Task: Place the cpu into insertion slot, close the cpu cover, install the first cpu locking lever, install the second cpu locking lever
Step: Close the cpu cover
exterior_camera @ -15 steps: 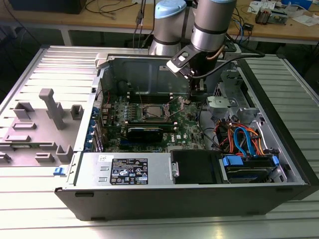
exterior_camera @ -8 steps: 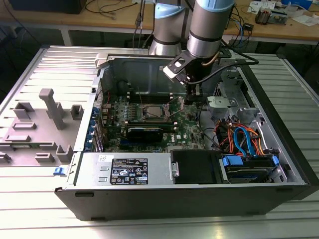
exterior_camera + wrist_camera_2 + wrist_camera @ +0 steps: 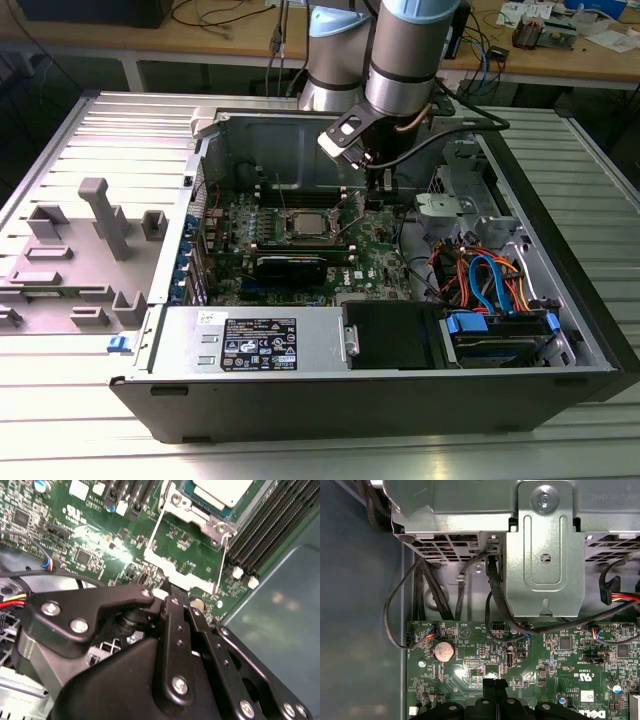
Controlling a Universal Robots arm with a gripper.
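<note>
Gripper [image 3: 182, 603] nr open cpu cover [image 3: 173, 573]

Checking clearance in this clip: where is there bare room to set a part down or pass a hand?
Bare: the ribbed table behind the grey fixtures at the exterior view's left, and its strip in front of the computer case. Crowded: inside the case, where the gripper hangs over the motherboard beside bundled cables.
</note>
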